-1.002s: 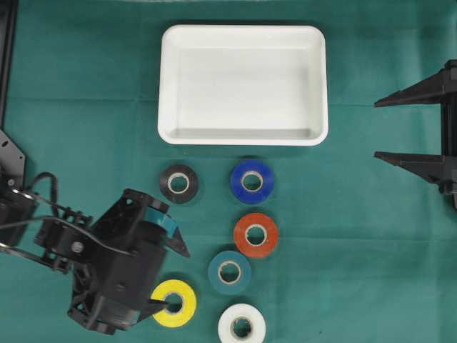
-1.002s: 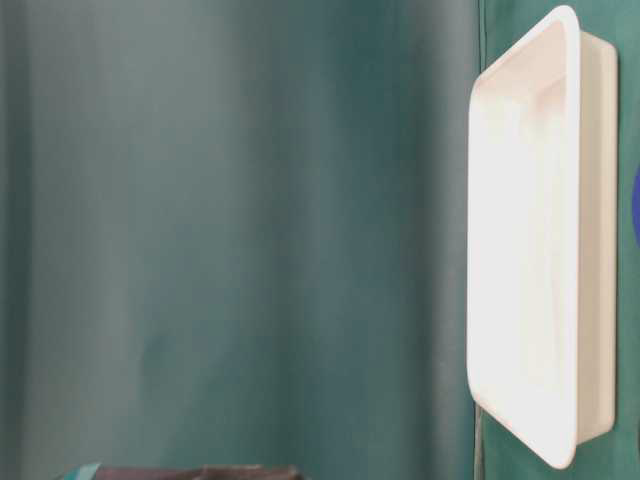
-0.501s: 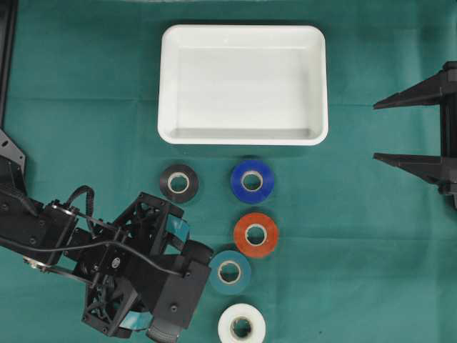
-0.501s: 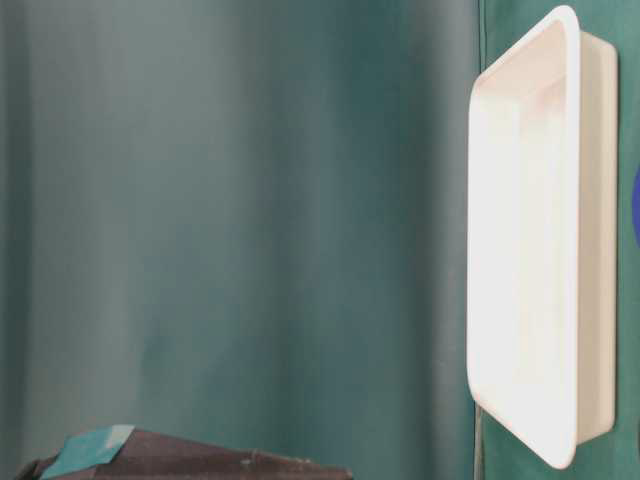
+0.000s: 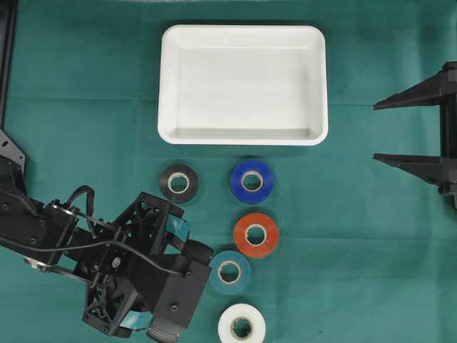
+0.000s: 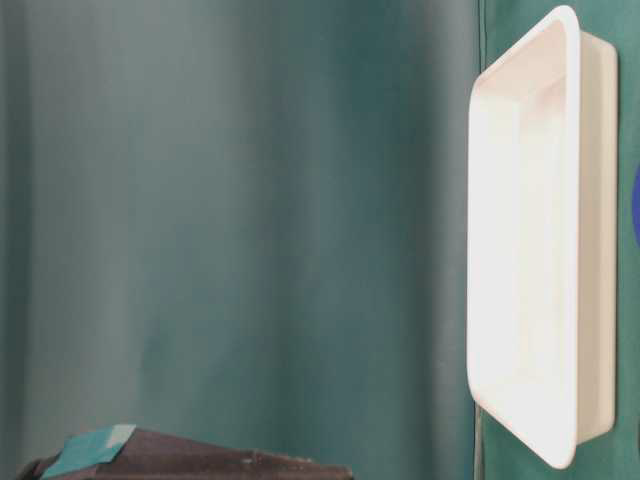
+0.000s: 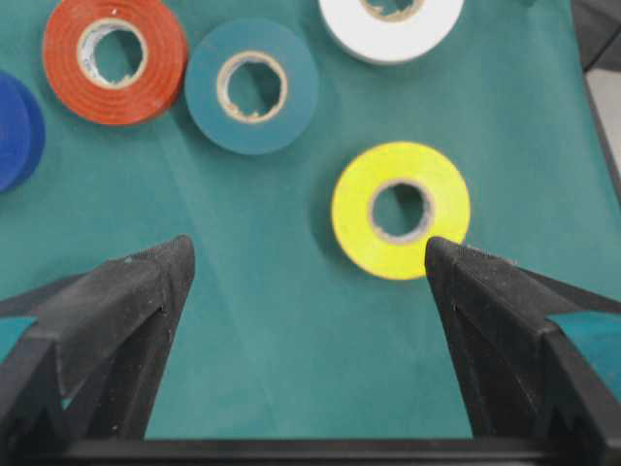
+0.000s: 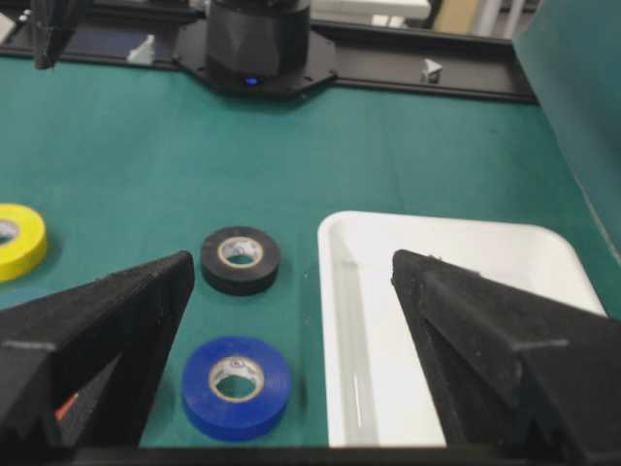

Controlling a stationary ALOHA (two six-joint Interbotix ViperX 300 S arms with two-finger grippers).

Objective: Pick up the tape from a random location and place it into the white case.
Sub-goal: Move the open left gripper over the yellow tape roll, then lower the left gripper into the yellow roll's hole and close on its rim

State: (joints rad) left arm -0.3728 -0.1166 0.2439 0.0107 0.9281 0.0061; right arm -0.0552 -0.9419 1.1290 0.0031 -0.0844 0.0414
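Observation:
The white case point(image 5: 243, 78) lies at the back middle and is empty; it also shows in the table-level view point(image 6: 525, 230) and the right wrist view point(image 8: 456, 320). On the green cloth lie black point(image 5: 178, 183), blue point(image 5: 252, 181), orange point(image 5: 255, 234), teal point(image 5: 229, 271) and white point(image 5: 241, 326) tape rolls. The yellow roll point(image 7: 400, 210) is hidden under my left arm in the overhead view. My left gripper point(image 7: 309, 254) is open above the cloth, its right finger tip at the yellow roll's near edge. My right gripper point(image 5: 375, 130) is open and empty at the right.
My left arm's body point(image 5: 136, 279) covers the front left of the cloth, close to the teal roll. A black frame rail point(image 5: 7, 57) runs along the left edge. The left arm's base point(image 8: 257, 44) stands beyond the rolls in the right wrist view.
My left arm turned and moved right over the yellow roll, hiding it in the overhead view, then stayed still for the last half second. The right arm has not moved.

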